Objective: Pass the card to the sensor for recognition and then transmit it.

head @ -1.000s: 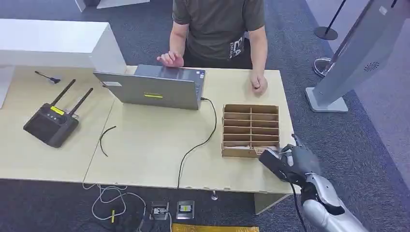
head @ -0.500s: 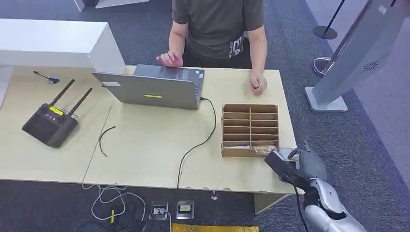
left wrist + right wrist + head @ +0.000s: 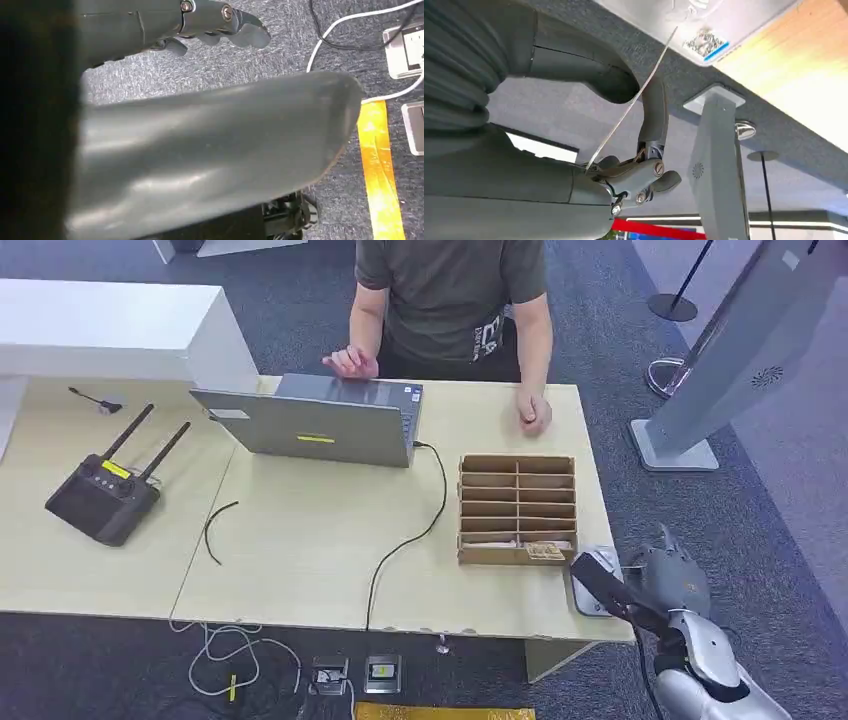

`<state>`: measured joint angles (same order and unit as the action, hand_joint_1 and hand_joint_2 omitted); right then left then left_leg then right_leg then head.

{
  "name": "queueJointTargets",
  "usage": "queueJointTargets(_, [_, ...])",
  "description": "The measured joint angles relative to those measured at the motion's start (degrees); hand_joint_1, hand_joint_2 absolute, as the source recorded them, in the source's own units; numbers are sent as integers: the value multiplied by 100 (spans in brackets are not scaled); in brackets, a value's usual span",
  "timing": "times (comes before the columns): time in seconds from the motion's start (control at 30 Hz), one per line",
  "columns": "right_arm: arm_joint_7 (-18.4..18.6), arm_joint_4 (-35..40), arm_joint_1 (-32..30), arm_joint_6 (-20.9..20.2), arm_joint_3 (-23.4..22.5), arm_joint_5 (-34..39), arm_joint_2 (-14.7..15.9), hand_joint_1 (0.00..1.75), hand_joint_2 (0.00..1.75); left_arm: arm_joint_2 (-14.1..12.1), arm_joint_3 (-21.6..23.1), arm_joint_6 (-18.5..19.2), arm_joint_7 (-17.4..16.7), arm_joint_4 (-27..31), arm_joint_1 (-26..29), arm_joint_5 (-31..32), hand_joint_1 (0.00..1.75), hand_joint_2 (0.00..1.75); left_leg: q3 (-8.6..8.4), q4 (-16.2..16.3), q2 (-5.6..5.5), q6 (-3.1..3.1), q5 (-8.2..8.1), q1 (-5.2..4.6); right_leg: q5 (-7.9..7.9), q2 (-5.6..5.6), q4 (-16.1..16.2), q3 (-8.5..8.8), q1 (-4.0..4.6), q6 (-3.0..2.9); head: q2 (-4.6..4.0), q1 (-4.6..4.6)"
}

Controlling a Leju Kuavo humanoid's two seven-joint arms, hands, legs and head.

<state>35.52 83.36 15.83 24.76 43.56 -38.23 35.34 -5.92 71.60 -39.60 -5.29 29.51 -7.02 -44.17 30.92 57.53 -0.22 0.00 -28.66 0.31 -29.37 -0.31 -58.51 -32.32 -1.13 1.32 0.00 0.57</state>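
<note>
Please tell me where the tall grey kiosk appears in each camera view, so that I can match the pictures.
Head view: the tall grey kiosk leans at the upper right, on the carpet beyond the table.
Right wrist view: it is right of centre, upside down.
Left wrist view: this view faces floor sockets and yellow tape.
Shared landmark: the black stanchion post beside the kiosk.

Laptop (image 3: 320, 425) at table's (image 3: 300, 560) far edge, person (image 3: 450, 300) behind it. Divided box (image 3: 517, 508) right of laptop, cable (image 3: 410, 535) between them. Remote with antennas (image 3: 105, 495) far left. Right hand (image 3: 672, 585) off table's near right corner, card (image 3: 598, 580) in hand.
</note>
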Motion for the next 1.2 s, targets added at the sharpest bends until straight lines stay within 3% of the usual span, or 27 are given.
queueJointTargets(0.23, [336, 459, -29, -28, -183, -395, 317, 175, 175, -13, 0, 103, 0, 9, -31, 114, 0, 0, -1, 0, 0, 0, 0, -1, 1, 1, 0, 0, -1, 1, 0, 0])
queueJointTargets(0.37, [415, 762, -60, -373, -443, -1110, 487, 175, 175, -13, -11, 118, 28, -9, -64, 181, 0, 0, -2, 1, 0, 0, 0, -1, 1, 0, 0, 1, -1, 1, 0, 0])
queueJointTargets(0.6, [417, 831, -60, -433, -525, -1198, 520, 175, 175, -13, -20, 118, 28, -11, -67, 190, 0, 0, -2, 1, 0, 0, 0, 0, 1, 1, 0, 1, -1, 1, 0, 0])
queueJointTargets(0.63, [424, 931, -65, -507, -629, -1339, 557, 175, 175, -13, -26, 118, 31, -18, -70, 208, 0, 0, -2, 1, 0, 0, 0, 0, 1, 1, 0, 1, 0, 1, 0, 0])
queueJointTargets(0.7, [441, 1433, 34, -1038, -1064, -1864, 629, 175, 175, -11, -77, 170, 63, -48, -72, 267, 0, 0, 1, 0, 0, 0, 0, 0, 1, 2, 0, 1, 0, 1, 0, 2])
queueJointTargets(0.83, [321, 1622, 320, -1233, -1084, -1866, 577, 175, 175, 26, -83, 260, 81, -81, -112, 345, 0, 0, 1, 0, -1, 0, 1, 1, 1, -2, 0, 4, 0, 1, 0, 0])
queueJointTargets(1.2, [-127, 1561, 605, -846, -776, -1565, 66, 175, 175, 85, -133, 428, 52, -155, -221, 642, 0, 0, 3, -1, -2, 0, 1, 2, 0, -2, -1, 3, 2, 0, 0, 2])
